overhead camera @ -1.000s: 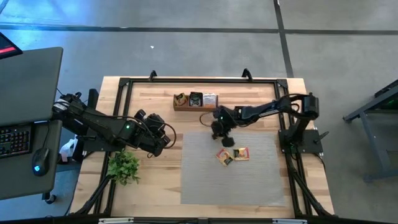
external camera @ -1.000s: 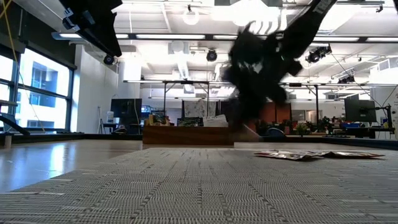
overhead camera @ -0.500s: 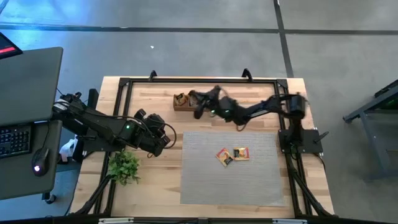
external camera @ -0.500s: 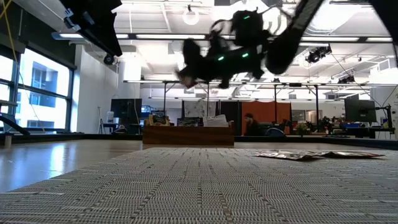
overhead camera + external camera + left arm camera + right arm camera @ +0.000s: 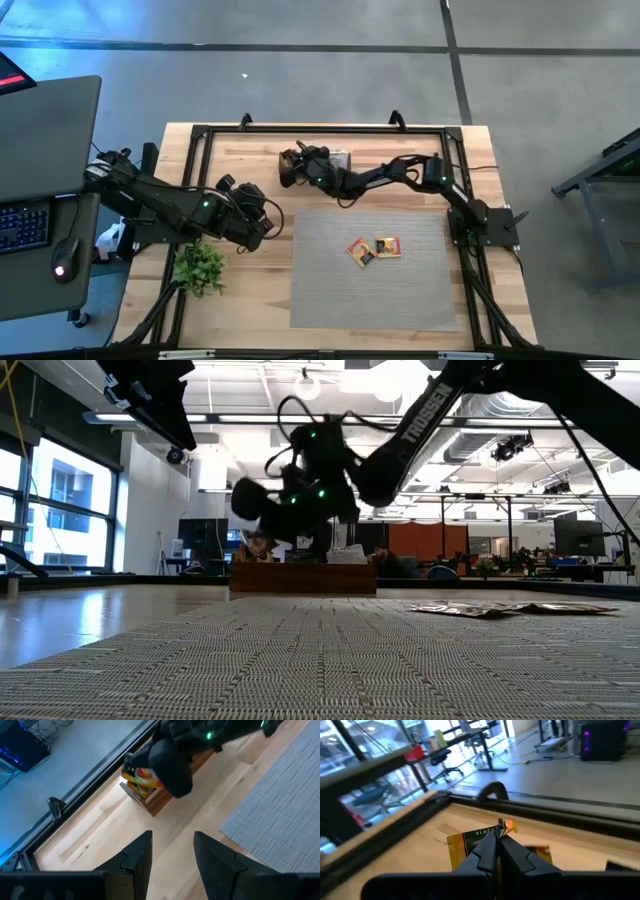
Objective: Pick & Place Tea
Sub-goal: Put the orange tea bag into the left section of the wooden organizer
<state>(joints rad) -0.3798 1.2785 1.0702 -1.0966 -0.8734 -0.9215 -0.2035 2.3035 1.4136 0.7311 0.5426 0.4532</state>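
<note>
My right gripper [image 5: 287, 166] reaches across the far side of the table and hovers over the left end of the wooden box [image 5: 300, 578]. It is shut on a yellow-orange tea sachet [image 5: 467, 847] printed "BLACK". More sachets stand in the box [image 5: 141, 776]. Two or three sachets [image 5: 362, 251] [image 5: 388, 246] lie flat on the grey mat [image 5: 370, 290]. My left gripper [image 5: 172, 852] hangs open above bare wood near the table's left side, holding nothing. My right gripper pinches the sachet by its top edge, near a corner, between its two fingertips. The sachet spreads out mostly to one side of the fingers, its printed face toward the wrist camera. The fingers come nearly level from the table's right. The sachet is in the left end of the box.
A small green plant [image 5: 200, 268] stands at the near left, beside my left arm. A black frame [image 5: 320, 128] runs around the tabletop, close behind the box. A desk with keyboard and mouse [image 5: 40, 220] is off the table's left.
My right gripper has swung from above the mat toward the far edge and the left, over the wooden box. It has tipped from pointing down to nearly level and has rolled. The sachets on the mat lie as before.
</note>
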